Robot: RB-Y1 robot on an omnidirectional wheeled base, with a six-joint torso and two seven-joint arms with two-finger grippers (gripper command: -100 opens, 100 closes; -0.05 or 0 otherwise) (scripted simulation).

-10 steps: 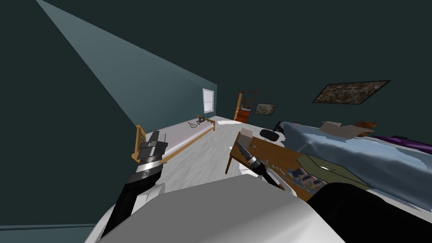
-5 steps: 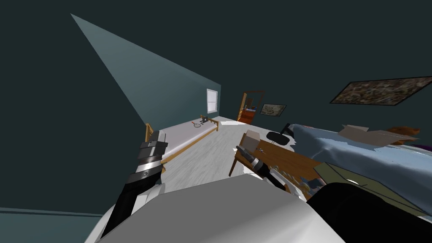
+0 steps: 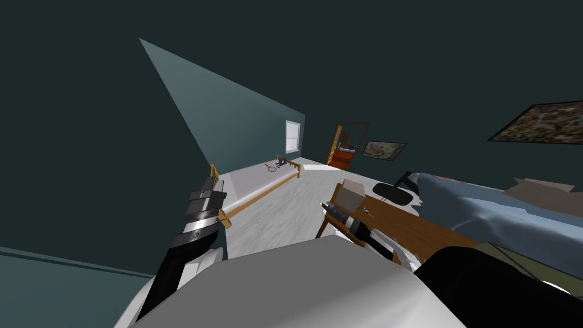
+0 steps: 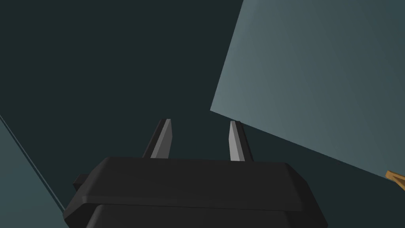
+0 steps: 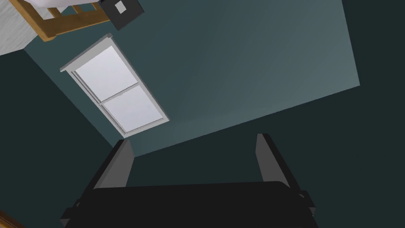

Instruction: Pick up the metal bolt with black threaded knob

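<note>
Head view: a wooden counter (image 3: 410, 225) stands to the robot's right, and a cardboard box (image 3: 348, 195) sits on the end of it that faces the open floor. What the box holds cannot be seen from here. Just beside the box, on the bare wood, lies a tiny pale speck that is most likely the bolt (image 3: 364, 212); it is too small to make out a knob or thread.

A second, flatter cardboard box (image 3: 541, 191) rests on the blue-covered bed (image 3: 472, 208) beyond the counter, and its inside is hidden too.

The right pincer (image 3: 326, 206) is held up in the air in front of the robot, pointing away from the counter and the upright box. Its blades stand wide apart with nothing between them. The left pincer (image 3: 208, 184) is raised well away on the other side, in the air well short of a long wood-framed bed (image 3: 256, 183). Its blades show a narrower gap and grip nothing.

A black chair (image 3: 393, 192) is drawn up at the counter's far side. Between the counter and the long bed a broad strip of pale floor (image 3: 284, 210) lies open, running on toward a doorway (image 3: 344, 149).
</note>
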